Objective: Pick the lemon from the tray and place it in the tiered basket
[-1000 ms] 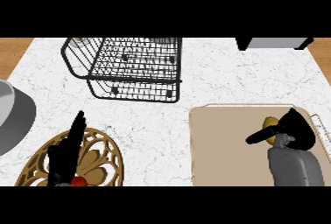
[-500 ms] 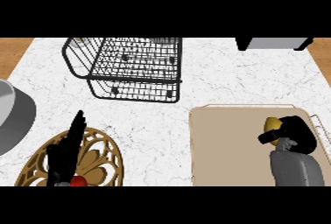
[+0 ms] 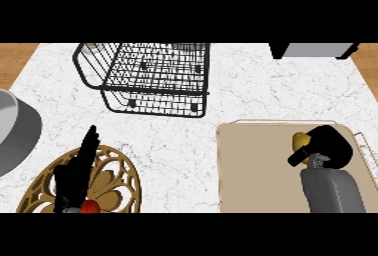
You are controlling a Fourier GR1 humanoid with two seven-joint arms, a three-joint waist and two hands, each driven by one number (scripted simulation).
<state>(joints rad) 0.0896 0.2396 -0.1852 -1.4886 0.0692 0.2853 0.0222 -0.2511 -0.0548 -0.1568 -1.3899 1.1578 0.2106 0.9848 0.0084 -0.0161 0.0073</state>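
The yellow lemon lies on the beige tray at the right, mostly hidden by my right hand. That hand's fingers curl round the lemon from above, with the thumb on its near side. The black wire tiered basket stands at the far middle of the marble counter, apart from the tray. My left hand rests open at the lower left, fingers pointing up, over a gold trivet.
A grey round pot shows at the left edge. A grey box-like appliance stands at the far right. White marble counter lies between the basket and the tray.
My right hand has shifted slightly to the left over the tray and curled round the lemon. The left hand has stayed still.
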